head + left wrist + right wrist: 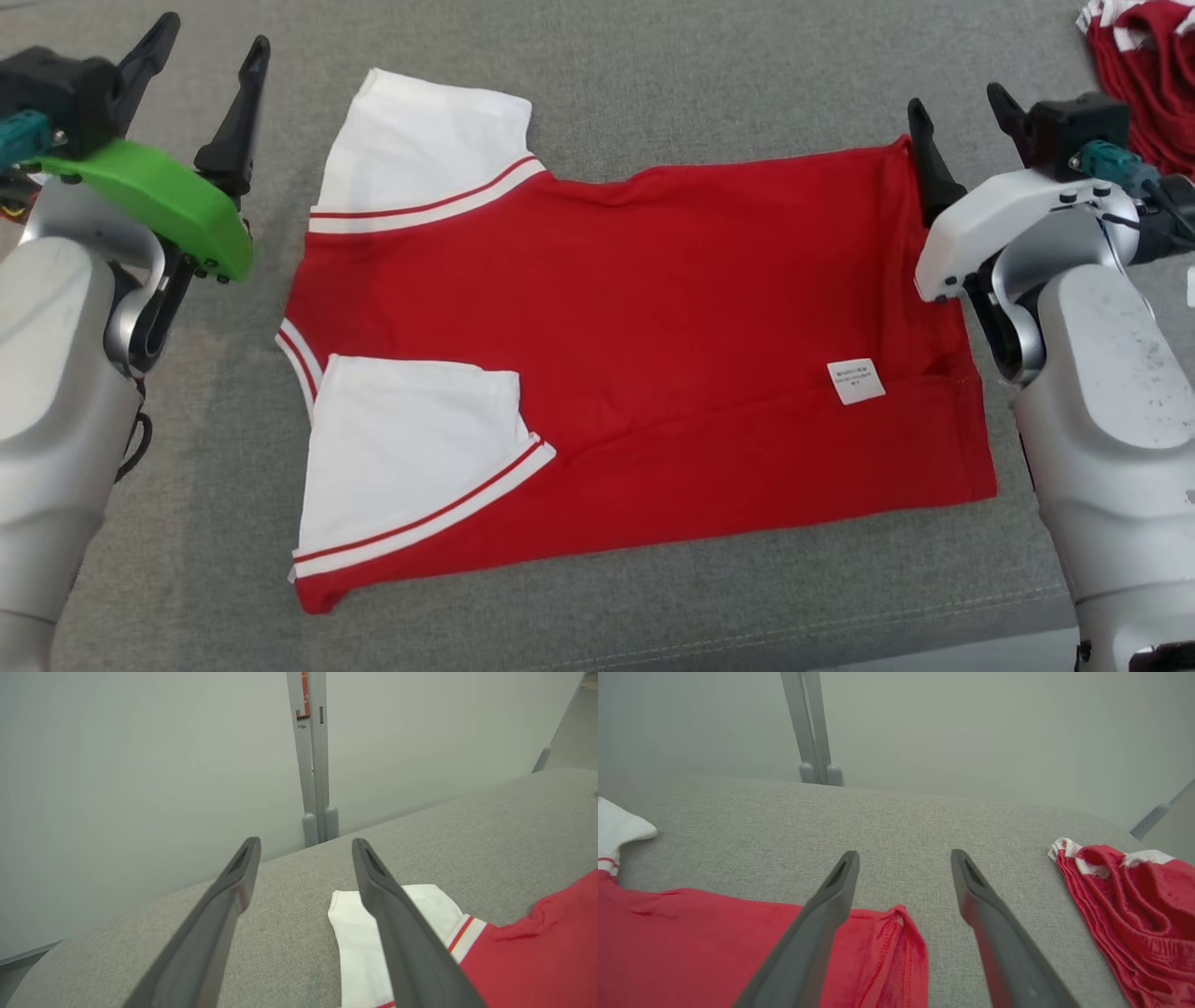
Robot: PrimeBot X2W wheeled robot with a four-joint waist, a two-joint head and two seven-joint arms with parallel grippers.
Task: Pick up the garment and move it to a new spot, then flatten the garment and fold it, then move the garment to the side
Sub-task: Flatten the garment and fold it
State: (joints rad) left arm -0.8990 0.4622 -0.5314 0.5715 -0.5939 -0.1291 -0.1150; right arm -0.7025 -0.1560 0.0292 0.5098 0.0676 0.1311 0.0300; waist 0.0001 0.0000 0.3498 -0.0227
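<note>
Both jaws wide open beside garment [653,327]

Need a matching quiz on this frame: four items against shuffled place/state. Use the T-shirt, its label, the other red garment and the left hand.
Things
1. red T-shirt
2. white label
3. bunched red garment
4. left hand

Places/states
A. far right corner of the grey surface
B. open and empty, off the sleeve end
C. laid flat mid-surface, white sleeves toward the robot's left
D. on red fabric near the hem end

Pairs: 1-C, 2-D, 3-A, 4-B
</note>
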